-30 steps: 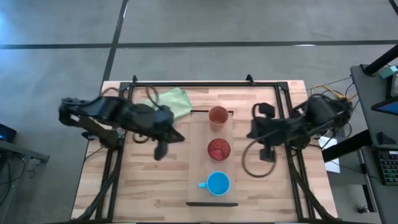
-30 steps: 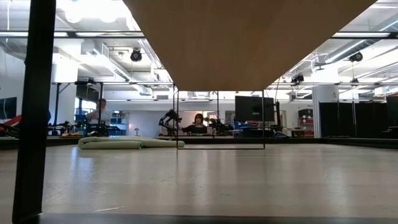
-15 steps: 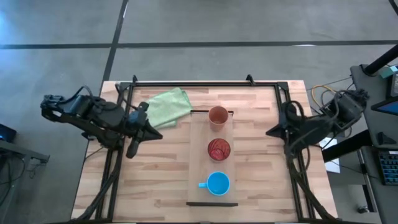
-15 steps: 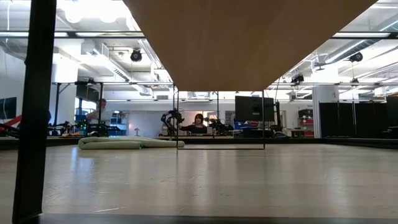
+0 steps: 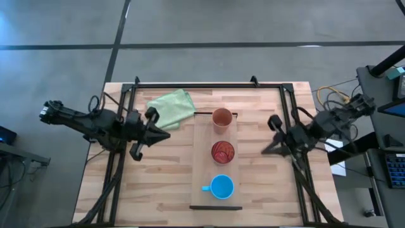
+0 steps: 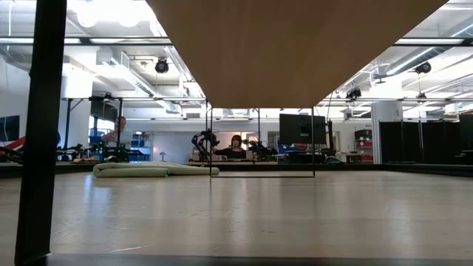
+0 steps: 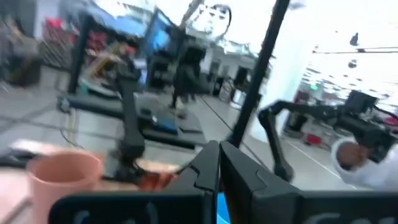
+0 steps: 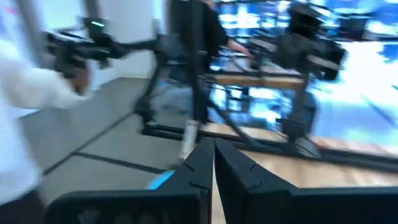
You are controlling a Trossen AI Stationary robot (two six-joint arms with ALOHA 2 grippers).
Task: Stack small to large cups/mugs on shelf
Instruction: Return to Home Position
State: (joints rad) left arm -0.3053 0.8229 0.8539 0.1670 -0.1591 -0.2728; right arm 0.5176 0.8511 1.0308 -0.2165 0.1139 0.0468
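Shelf (image 5: 202, 166) bears orange cup (image 5: 221, 118); red cup (image 5: 222, 152); blue mug (image 5: 222, 187).

Table (image 5: 266, 183): shelf (image 5: 201, 136), green cloth (image 5: 169, 107); shelf: orange cup (image 5: 221, 118), red cup (image 5: 222, 152), blue mug (image 5: 221, 187).

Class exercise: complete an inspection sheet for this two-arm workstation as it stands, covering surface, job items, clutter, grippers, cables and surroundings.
Surface: slatted wooden table, no spills seen.
Job's things: shelf board carries one row of orange cup, red cup and blue mug, all upright and standing apart.
Clutter: green cloth lying on the table beside the shelf board.
Grippers: left gripper and right gripper are each out at their own side of the table, jaws shut, holding nothing.
Cables: cables beyond the table's right edge.
Surroundings: grey floor; a person far back in the room.
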